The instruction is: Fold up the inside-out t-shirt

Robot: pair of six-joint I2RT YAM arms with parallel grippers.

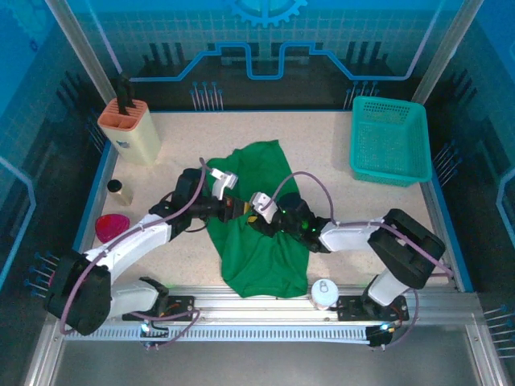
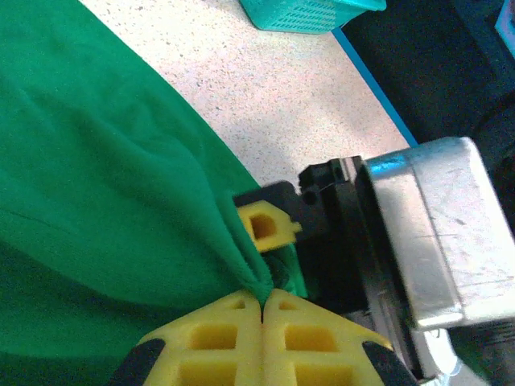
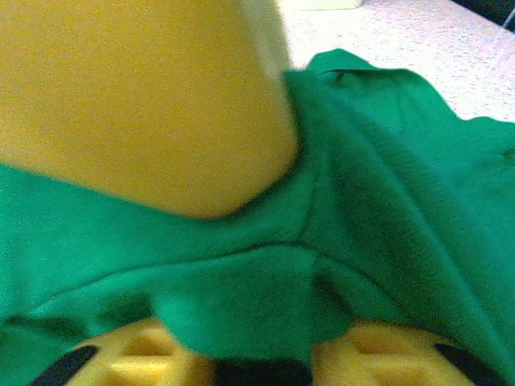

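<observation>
Counting one plain green cloth t-shirt (image 1: pixel 261 241) and one teal mesh basket (image 1: pixel 390 141), I see the left gripper (image 2: pixel 261 301) clamped on the shirt, but the right gripper is partly open.

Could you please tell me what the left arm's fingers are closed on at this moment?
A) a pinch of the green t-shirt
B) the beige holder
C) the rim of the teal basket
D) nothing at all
A: in the left wrist view the left fingers meet tip to tip with a bunch of the green t-shirt caught between them.
</observation>
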